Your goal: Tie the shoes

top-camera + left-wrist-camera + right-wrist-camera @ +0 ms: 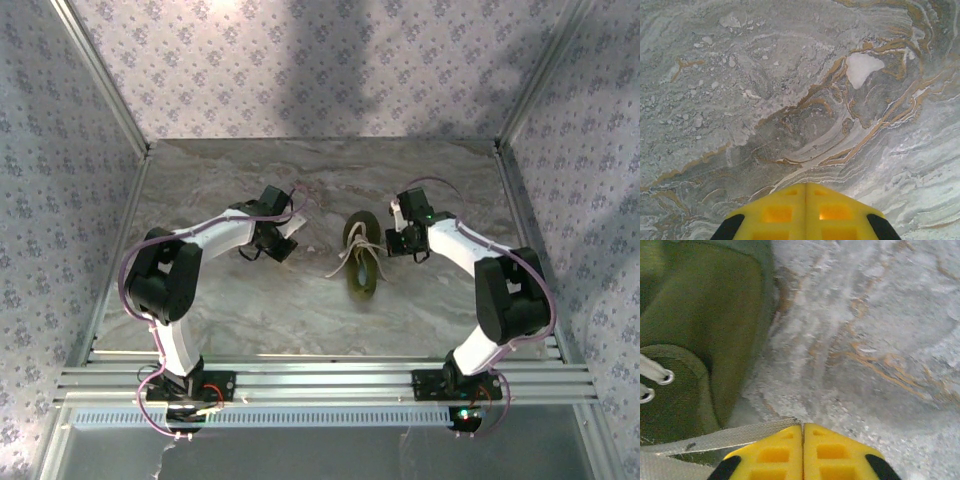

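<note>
A: Top view. What's around?
B: Marble-patterned table [250, 310], floral-papered walls [300, 60] on three sides, and an aluminium rail [320, 380] along the bottom carrying both arm bases. The olive-green shoe [361, 262] lies just right of centre, in full sight. Its whitish laces [340, 268] cross at its middle and trail toward lower left and right.
A: Grippers there?
B: Left gripper [270, 245] is left of the shoe, clearly apart from it. Right gripper [408, 243] is just beside the shoe's right flank. The jaw gap is too small to read at this size.
A: Left wrist view.
B: Bare table [740, 100], grey swirls with tan veins, and one white patch [862, 67] at upper right. Left gripper [806, 192] is at bottom centre. Its yellow fingers [777, 215] are pressed together along a thin seam: closed, holding nothing.
A: Right wrist view.
B: Shoe [715, 315] takes the left third of the frame, with two metal eyelets [666, 377] at the left edge. Table [880, 340] to the right, blurred. A flat lace [715, 442] runs from lower left up to the fingertips. Right gripper [803, 432] is at bottom centre, and its fingers [832, 452] meet with no gap: closed. The lace touches the tip at the seam. Cannot tell whether it is pinched there or just lies underneath.
</note>
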Available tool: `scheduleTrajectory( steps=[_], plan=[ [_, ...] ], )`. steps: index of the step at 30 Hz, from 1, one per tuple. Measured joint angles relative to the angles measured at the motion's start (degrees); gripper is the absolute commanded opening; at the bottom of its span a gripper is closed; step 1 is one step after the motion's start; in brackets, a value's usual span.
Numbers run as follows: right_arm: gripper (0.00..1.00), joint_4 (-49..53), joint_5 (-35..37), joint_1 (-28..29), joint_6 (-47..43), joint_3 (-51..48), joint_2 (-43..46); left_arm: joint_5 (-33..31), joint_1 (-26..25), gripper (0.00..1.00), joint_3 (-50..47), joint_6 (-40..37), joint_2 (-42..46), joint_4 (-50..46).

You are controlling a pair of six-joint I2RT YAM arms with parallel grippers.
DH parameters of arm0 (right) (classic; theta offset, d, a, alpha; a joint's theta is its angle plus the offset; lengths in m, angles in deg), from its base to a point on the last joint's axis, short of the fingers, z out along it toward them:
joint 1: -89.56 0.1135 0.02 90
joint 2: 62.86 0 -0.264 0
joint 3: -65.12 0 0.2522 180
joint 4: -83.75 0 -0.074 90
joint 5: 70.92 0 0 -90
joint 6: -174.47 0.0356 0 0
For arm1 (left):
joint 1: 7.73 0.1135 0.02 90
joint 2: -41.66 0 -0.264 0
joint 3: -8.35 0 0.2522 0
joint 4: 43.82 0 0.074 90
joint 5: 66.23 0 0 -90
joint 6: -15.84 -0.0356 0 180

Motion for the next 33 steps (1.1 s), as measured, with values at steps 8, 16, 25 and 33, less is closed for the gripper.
scheduleTrajectory(
  steps=[8,16,25,33],
  plan=[
    [0.47,2.0,-0.5,-0.5,-0.3,1.7,0.5,4.3,0.0,0.40,0.0,-0.2,0.8,3.5],
    [0.48,3.8,-0.7,-1.6,0.0,2.0,3.8,13.0,-3.4,0.41,2.1,-1.4,0.8,8.8],
    [0.48,4.3,-3.0,-0.5,0.0,2.5,3.8,17.6,-8.9,0.43,1.7,-9.1,-1.8,13.4],
    [0.47,5.3,-3.2,-0.5,-0.1,2.5,3.9,17.5,-9.3,0.41,5.0,-11.4,-8.8,14.1]
  ],
)
